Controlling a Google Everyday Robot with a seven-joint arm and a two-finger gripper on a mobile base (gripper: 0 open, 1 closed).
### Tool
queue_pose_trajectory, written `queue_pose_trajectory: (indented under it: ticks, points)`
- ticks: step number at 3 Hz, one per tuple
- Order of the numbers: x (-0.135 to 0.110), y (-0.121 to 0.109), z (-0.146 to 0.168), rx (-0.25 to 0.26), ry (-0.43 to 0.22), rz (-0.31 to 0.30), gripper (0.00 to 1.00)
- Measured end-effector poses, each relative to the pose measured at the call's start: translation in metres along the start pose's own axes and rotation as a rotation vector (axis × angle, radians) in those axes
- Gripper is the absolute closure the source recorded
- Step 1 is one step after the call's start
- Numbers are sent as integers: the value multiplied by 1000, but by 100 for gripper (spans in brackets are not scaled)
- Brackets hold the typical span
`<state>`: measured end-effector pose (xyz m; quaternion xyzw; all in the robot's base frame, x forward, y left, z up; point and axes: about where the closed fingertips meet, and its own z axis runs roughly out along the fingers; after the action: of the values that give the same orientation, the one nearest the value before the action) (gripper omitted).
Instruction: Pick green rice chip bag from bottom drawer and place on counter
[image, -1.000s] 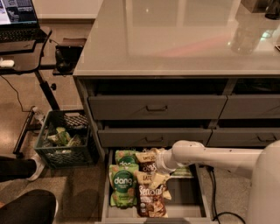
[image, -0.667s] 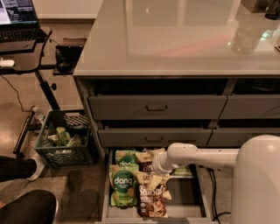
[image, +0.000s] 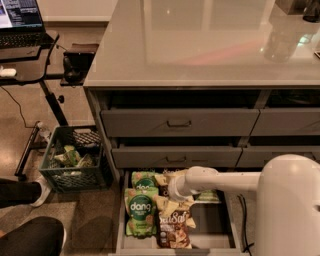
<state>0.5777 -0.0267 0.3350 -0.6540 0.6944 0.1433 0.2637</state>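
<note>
the gripper (image: 175, 194) hangs in the bottom drawer (image: 212, 227), under the counter (image: 200, 55)'s front edge; open or closed, i cannot tell. the green rice chip bag (image: 140, 210) lies just left. it may grab the brown bag (image: 174, 226) underneath instead.

Bright green chip bag (image: 141, 214) with dark round badge, lying flat, label up, at the left of the open bottom drawer (image: 120, 235) beneath the glossy worktop (image: 200, 50); tool (image: 173, 192) just right of it.
</note>
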Motion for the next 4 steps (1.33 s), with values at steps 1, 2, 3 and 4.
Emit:
queue_pose_trajectory:
  ticks: [1, 2, 3, 4]
  points:
    - [-11, -8, 39, -22, -42, -3, 0]
    - [-15, -23, 75, -37, -88, 0, 0]
    - [-19, -38, 103, -41, -122, -25, 0]
    - [-18, -46, 125, -73, -135, -36, 0]
